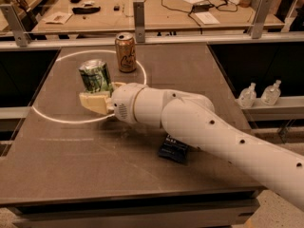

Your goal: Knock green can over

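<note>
The green can (96, 76), shiny with pale label graphics and a silver top, is held over the dark table (66, 156) inside a white painted circle, leaning slightly to the left. My gripper (97, 102), cream-coloured at the end of the white arm (190, 122), sits right at the can's lower near side and touches it. The can's base is hidden behind the gripper.
A gold-orange can (126, 52) stands upright just behind and to the right of the green can. A dark blue packet (172, 149) lies partly under my arm. A metal rail (199, 39) runs along the table's far edge. Two clear bottles (260, 94) stand on a shelf to the right.
</note>
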Controlling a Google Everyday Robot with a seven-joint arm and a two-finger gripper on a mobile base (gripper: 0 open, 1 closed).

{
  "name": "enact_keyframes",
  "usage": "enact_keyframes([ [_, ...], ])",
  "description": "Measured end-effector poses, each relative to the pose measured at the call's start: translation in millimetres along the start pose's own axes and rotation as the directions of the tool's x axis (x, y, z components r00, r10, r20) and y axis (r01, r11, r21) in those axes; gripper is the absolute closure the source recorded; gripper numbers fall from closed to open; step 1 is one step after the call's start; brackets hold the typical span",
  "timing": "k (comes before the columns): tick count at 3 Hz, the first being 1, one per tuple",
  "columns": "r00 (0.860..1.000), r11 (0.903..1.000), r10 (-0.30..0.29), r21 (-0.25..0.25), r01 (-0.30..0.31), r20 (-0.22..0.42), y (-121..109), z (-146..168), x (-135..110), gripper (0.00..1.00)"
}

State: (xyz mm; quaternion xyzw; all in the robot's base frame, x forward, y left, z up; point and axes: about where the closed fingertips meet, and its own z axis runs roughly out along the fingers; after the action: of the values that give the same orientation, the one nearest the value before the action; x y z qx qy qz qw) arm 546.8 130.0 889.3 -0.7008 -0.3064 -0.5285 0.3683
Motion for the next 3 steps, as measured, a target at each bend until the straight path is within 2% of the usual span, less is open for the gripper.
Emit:
enact_keyframes([
  [1,0.996,0.9968,-0.07,0.035,0.072,-0.049,-1,-2,-13,1.0],
  [2,0.991,0.9894,-0.127,0.063,0.13,-0.052,-1,-5,-24,1.0],
  [3,0.987,0.9844,-0.153,0.081,0.156,-0.042,-2,-7,-33,1.0],
])
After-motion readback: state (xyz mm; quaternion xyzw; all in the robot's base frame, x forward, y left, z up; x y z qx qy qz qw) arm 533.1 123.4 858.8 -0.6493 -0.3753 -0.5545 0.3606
